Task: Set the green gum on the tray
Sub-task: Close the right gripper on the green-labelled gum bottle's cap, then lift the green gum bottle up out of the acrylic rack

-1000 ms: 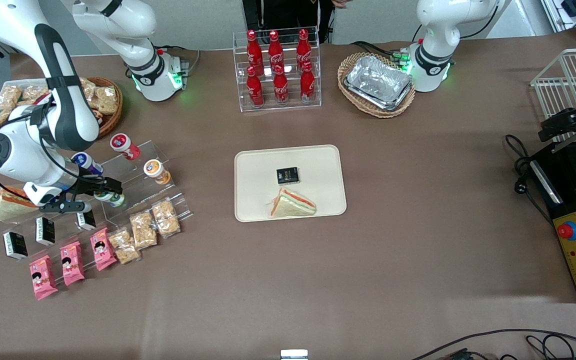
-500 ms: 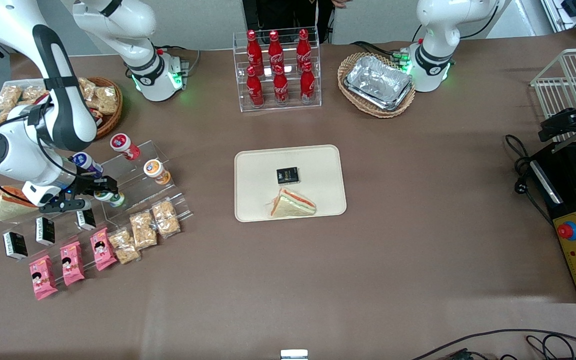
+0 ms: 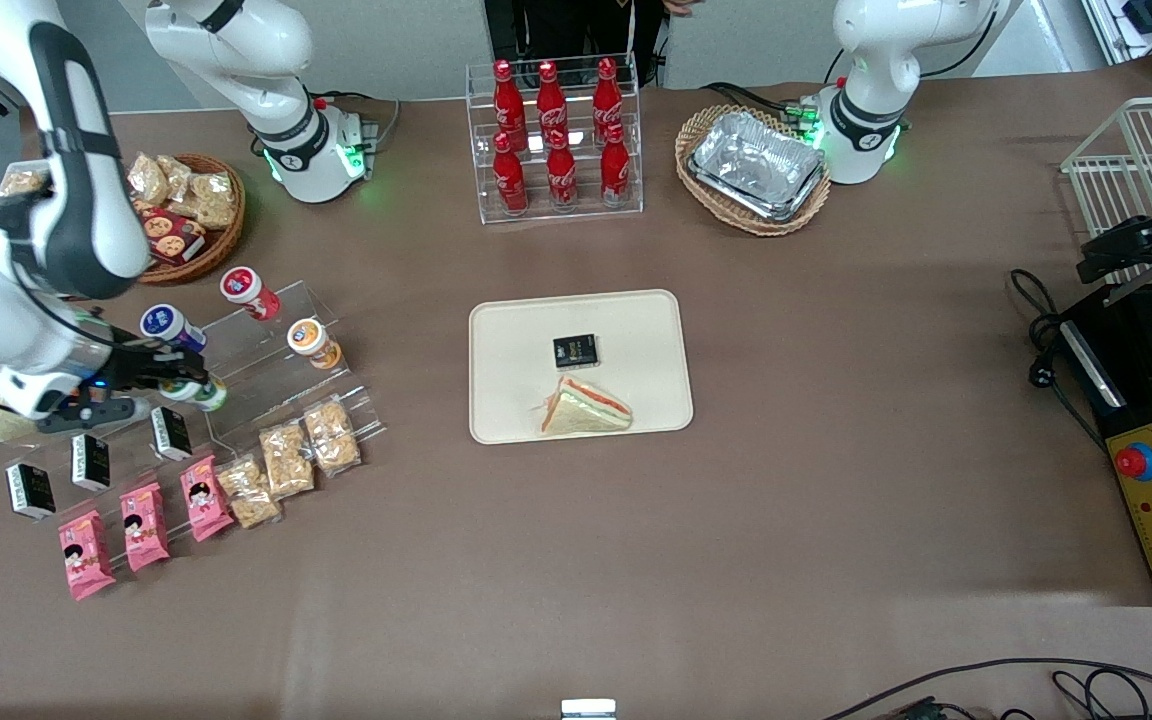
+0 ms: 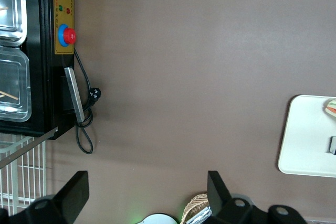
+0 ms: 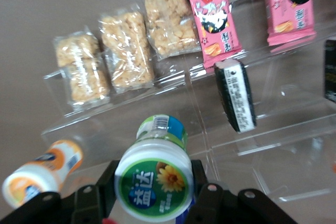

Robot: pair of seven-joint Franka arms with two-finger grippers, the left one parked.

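The green gum (image 3: 198, 393) is a small white bottle with a green-ringed lid. My right gripper (image 3: 176, 386) is shut on it and holds it just above the clear acrylic stand (image 3: 281, 385) at the working arm's end of the table. In the right wrist view the gum's lid (image 5: 155, 179) sits between the two black fingers (image 5: 103, 186) of the gripper (image 5: 154, 183). The cream-beige tray (image 3: 516, 340) lies in the middle of the table, well apart from the gripper, with a black packet (image 3: 575, 350) and a sandwich (image 3: 586, 408) on it.
Blue-lidded (image 3: 164, 325), red-lidded (image 3: 241, 288) and orange-lidded (image 3: 309, 341) bottles rest on the stand. Crisp-rice bars (image 3: 286, 458), pink packets (image 3: 144, 525) and black packets (image 3: 89, 462) lie nearer the camera. A cola rack (image 3: 556, 135) and a foil tray in a basket (image 3: 756, 165) stand farther back.
The gripper has risen and drawn back toward the working arm's end of the table, carrying the green gum off its place on the stand.
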